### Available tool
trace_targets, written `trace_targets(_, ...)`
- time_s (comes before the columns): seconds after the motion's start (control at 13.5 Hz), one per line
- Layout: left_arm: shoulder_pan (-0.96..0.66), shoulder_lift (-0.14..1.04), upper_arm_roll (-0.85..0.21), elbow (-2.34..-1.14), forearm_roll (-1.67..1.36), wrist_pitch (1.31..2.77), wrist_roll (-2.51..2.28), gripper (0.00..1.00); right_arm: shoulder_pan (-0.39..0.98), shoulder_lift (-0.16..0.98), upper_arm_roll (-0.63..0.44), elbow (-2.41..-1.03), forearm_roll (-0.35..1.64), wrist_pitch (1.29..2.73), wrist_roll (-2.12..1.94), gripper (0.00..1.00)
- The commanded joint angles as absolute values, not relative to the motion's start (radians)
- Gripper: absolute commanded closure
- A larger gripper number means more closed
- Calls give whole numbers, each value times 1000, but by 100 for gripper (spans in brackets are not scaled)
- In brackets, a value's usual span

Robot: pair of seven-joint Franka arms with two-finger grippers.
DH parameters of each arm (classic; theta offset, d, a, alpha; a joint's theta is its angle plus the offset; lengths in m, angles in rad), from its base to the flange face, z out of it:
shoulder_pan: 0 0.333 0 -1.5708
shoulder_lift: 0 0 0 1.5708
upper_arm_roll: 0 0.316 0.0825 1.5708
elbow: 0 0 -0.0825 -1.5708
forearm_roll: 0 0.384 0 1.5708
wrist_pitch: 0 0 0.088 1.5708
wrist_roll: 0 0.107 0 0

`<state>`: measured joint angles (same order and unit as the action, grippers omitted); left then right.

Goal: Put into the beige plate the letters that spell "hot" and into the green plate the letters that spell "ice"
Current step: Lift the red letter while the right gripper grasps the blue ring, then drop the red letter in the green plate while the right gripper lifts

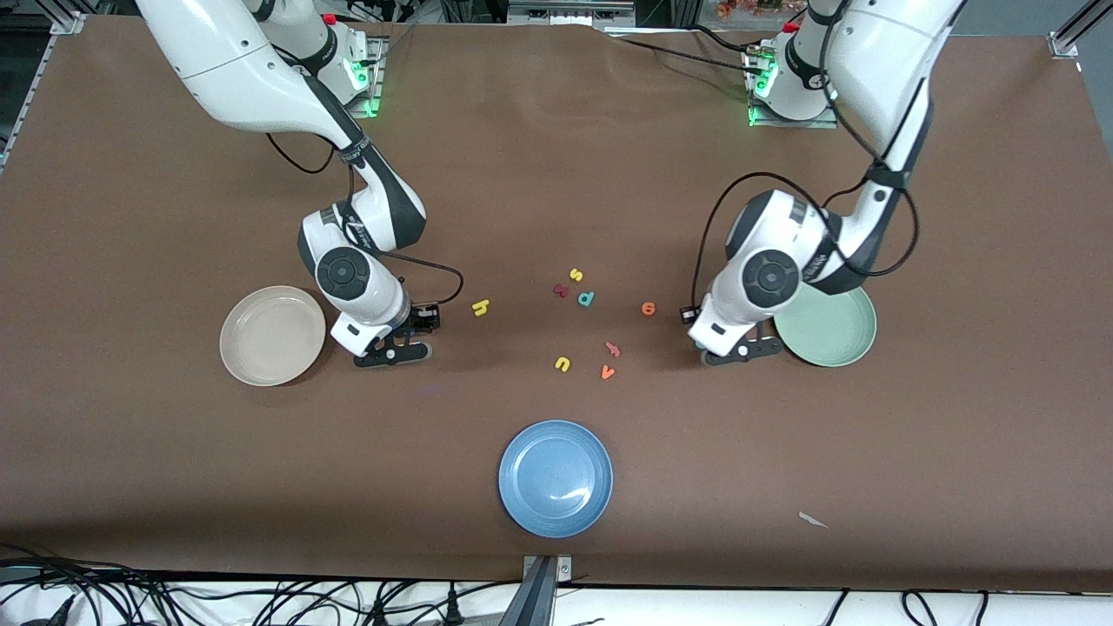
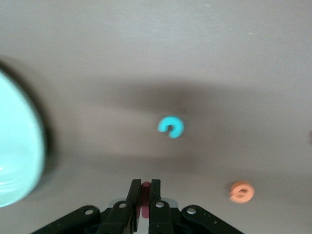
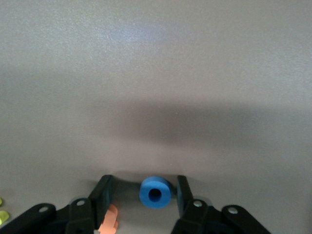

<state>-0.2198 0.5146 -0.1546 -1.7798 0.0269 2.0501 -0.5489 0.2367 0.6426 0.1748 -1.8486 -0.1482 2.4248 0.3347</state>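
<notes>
Both plates are seen bare as the sorting gets under way: nothing lies yet in the beige plate [image 1: 272, 335] at the right arm's end of the table [image 1: 869, 452], nor in the green plate [image 1: 826, 326] at the left arm's end. The left pincer [image 2: 144, 187], low over the table just beside the green plate, is shown clenched on a dark red i [image 2: 146, 185], a thin bar pinched upright between its fingers; the teal c [image 2: 171, 126] and the orange e [image 1: 648, 308] are left lying on the table near it. The right pincer [image 3: 142, 192], down at the table beside the beige plate, is pictured with its jaws set either side of the blue o [image 3: 155, 192], a thick little ring, a gap showing on each side, so no grip is judged to be made; an orange piece [image 3: 110, 219], probably the t, is seen by one finger. The yellow h [image 1: 481, 306] waits on the table nearby. All six letters are thus judged still to be delivered.
</notes>
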Motion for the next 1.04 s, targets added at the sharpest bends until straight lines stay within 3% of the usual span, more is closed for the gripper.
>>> trace_targets(0.0,-122,430,-161,-1792,38,1907,-361,100,244,632,158,-1876,-170,2444,353,38)
trace_targets(0.37,38,451,-160,-1809,54,1890,-135,100,242,629,144,-1885,-176,2444,345,38)
trace_targets(0.59,74,480,-158,-1836,54,1901,-74,100,242,603,144,-1910,-176,2437,351,46)
trace_targets(0.89,75,517,-158,-1844,54,1911,-74,88,242,591,144,-1934,-176,2437,353,50)
trace_targets(0.96,75,517,-158,-1844,54,1916,-74,75,242,589,144,-1936,-176,2437,354,52)
